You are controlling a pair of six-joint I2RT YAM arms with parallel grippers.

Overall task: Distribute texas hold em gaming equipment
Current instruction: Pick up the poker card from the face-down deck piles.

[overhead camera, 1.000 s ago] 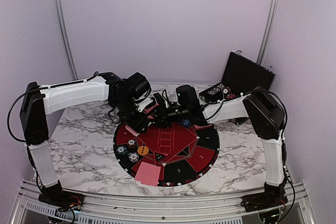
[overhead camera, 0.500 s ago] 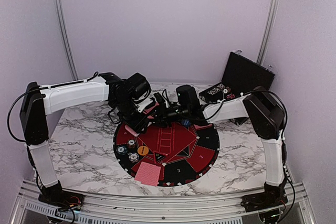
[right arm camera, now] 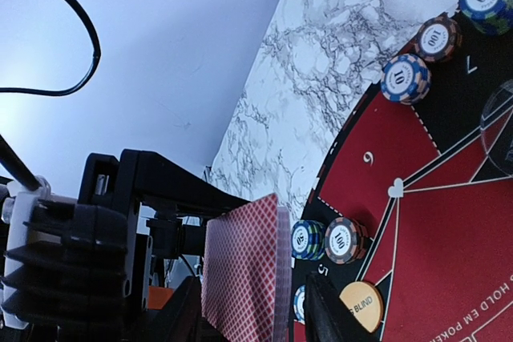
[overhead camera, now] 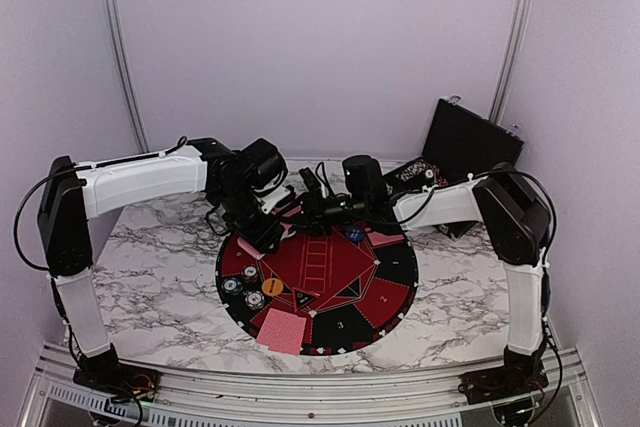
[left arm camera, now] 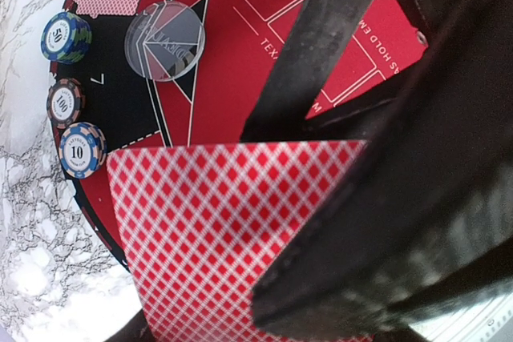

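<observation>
Aloft over the far left part of the game mat, a thick pack of pink-red, diamond-backed playing cards [right arm camera: 244,278] is clamped in the left gripper [left arm camera: 264,222], whose dark jaws press on the pack's flat faces. The right gripper [right arm camera: 252,318] meets it from the right. Its jaws stand part-way open on either side of the pack's free end, and a sliver of space beside one finger suggests it has hold of nothing.

Below, short stacks of blue, green and dark white-edged poker chips [left arm camera: 66,38] stand along the left rim of the round red-and-black mat [overhead camera: 395,267]. A clear round plastic disc [left arm camera: 164,42] lies just beside them, with an orange round disc marked "blind" [right arm camera: 361,306] near further stacks. More pink-red cards [overhead camera: 280,330] lie flat at the mat's near edge. The mat rests on a white marble-patterned table [overhead camera: 160,277], and an open black case [overhead camera: 470,142] stands far right.

The likely trouble is in the draw. If the right jaws close on more than the outermost card, several may slide out together. A tug against a light left grip could also fan the pack and spill cards onto the chip stacks beneath.
</observation>
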